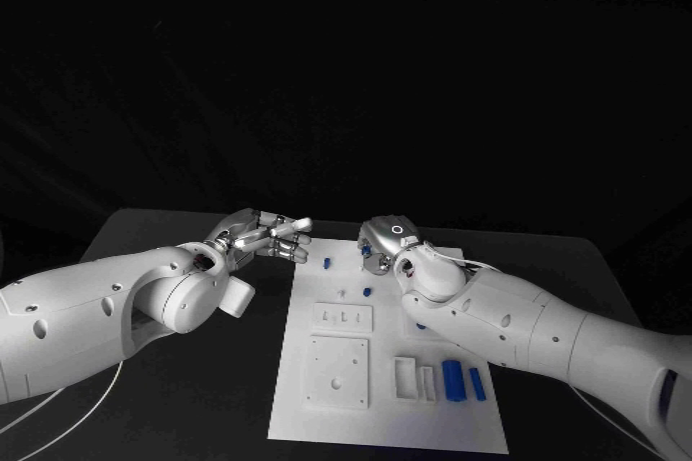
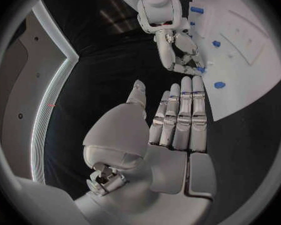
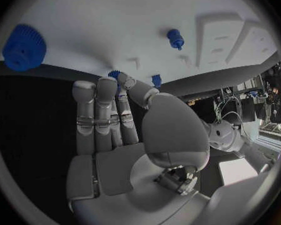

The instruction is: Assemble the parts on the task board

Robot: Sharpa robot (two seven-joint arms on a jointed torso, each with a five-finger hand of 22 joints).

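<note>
While the task board (image 1: pixel 335 381) runs lengthwise away | left hand (image 1: pixel 267 235) empty, fingers apart | right hand (image 1: pixel 387 243) grip unclear

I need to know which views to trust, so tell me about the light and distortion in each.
Head view: board brightly lit, surround almost black, far table edge still visible against the dark. Left wrist view: fisheye bends the board's edges; left hand evenly lit. Right wrist view: the big blue gear is soft near the rim; right hand sharp, in shade beside the bright board.
</note>
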